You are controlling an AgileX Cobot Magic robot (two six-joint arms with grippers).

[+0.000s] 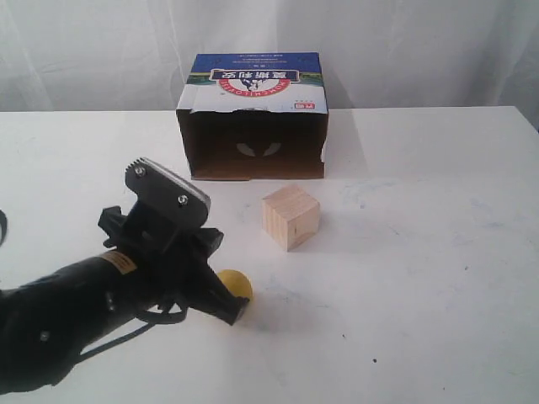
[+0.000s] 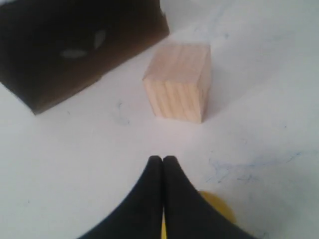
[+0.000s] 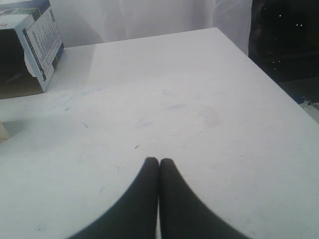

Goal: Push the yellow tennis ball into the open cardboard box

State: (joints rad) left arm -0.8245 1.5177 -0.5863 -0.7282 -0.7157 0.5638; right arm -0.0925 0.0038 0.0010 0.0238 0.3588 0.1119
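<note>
The yellow tennis ball (image 1: 235, 284) lies on the white table, partly covered by my left gripper (image 1: 235, 313), which is shut and sits right at the ball's near side. From the left wrist the ball (image 2: 218, 205) peeks out beneath and beside the closed fingertips (image 2: 163, 160). The open cardboard box (image 1: 253, 118) stands at the back, its dark opening facing the ball; its dark inside (image 2: 60, 50) also shows in the left wrist view. My right gripper (image 3: 159, 162) is shut over bare table, empty, and is out of the exterior view.
A pale wooden cube (image 1: 290, 217) stands between the ball and the box, a little to the right; the same cube (image 2: 178, 82) shows in the left wrist view. The box's printed side (image 3: 42, 35) shows from the right wrist. The table's edge (image 3: 279, 84) runs well away from the right gripper.
</note>
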